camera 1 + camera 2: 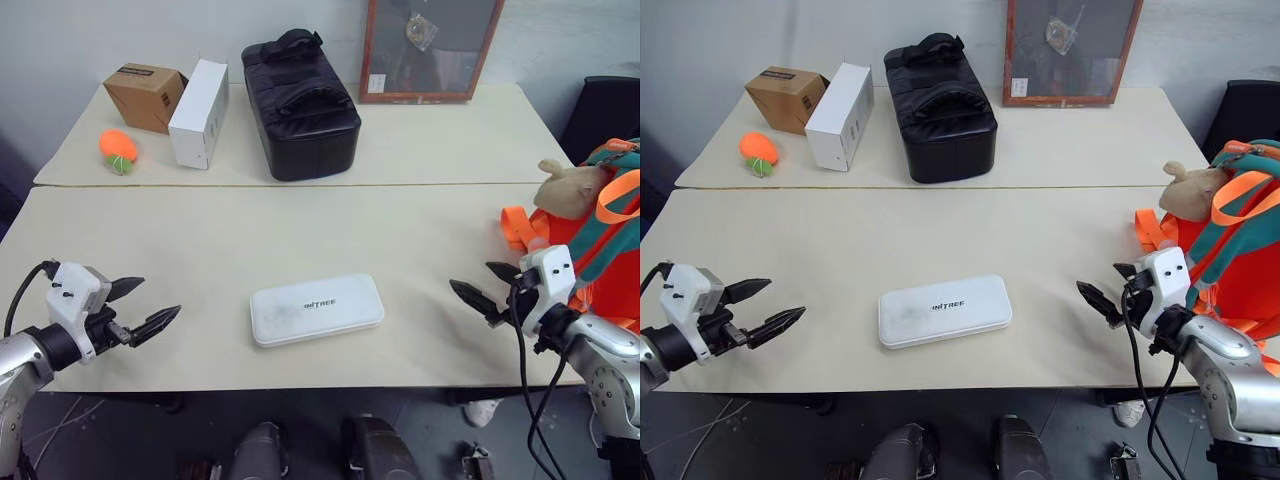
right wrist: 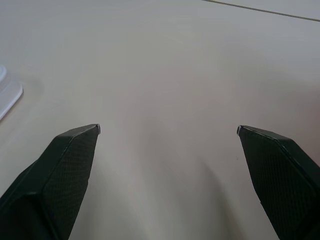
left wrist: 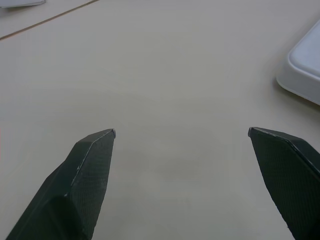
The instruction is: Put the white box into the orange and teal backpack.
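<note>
Flat white hard case w/ rounded corners [image 1: 316, 309] is lying mid-table [image 1: 200, 230], untouched, btwn both claws; left claw [image 1: 150, 306] and right claw [image 1: 484, 286] are both hanging spread wide, empty. Probably best approaching the short ends w/ both claws, squeezing evenly, keeping it level toward the orange/teal neoprene backpack [image 1: 600, 235] at the table's right edge.

Head views overlook table [image 1: 200, 240]; wrist views skim it.

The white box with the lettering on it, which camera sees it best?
Either head view: the white box lies whole on the table, lettering readable. The left wrist view catches just one rounded corner, and the right wrist view a sliver of its edge.
</note>
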You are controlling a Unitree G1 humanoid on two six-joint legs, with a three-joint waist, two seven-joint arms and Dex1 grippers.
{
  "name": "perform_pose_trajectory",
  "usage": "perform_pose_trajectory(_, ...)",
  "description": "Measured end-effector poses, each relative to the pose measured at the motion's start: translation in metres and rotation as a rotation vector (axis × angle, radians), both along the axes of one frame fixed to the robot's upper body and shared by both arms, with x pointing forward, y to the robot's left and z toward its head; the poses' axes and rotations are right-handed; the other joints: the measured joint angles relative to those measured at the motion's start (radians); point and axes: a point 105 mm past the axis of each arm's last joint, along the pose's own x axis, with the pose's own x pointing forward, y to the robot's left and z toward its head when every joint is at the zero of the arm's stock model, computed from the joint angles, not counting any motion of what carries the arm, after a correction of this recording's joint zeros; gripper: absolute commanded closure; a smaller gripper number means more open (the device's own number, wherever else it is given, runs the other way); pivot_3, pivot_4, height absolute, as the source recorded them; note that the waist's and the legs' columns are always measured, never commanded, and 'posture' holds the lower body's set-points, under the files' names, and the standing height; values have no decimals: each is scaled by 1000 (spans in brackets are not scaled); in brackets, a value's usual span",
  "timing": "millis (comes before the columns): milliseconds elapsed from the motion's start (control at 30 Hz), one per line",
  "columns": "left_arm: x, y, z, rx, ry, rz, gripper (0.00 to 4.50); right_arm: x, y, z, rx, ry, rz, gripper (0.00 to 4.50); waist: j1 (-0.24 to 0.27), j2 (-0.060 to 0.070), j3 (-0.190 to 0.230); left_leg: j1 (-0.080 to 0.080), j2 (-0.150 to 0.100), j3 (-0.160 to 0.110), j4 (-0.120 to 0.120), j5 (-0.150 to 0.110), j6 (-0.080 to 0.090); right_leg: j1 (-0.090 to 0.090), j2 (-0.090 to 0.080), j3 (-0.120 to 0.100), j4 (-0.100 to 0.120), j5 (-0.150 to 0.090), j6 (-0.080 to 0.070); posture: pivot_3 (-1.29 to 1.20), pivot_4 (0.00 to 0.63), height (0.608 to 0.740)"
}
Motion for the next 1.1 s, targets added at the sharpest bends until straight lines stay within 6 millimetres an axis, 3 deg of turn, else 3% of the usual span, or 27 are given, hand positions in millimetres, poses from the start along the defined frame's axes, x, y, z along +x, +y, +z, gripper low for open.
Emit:
perform_pose_trajectory(633,-2,-1,-2,11,9,5,14,3,2,1,-21,-12,14,0,0,0,0,0,0,0,0,0,0,0,0,0,0,0,0,0,150,740)
perform_pose_trajectory(767,-3,-7,-2,-20,10,-13,896,4,9,2,-22,-9,61,907,0,0,0,0,0,0,1,0,0,0,0,0,0,0,0,0,150,740)
perform_pose_trajectory(967,-10,-46,-15,-41,69,-150,2876,8,31,7,-56,-21,195,3110,0,0,0,0,0,0,1,0,0,0,0,0,0,0,0,0,150,740)
perform_pose_trajectory(1100,-12,-69,-29,-47,121,-214,4194,7,50,-1,-87,-2,298,4499,1,0,0,0,0,0,1,0,0,0,1,0,0,0,0,0,150,740)
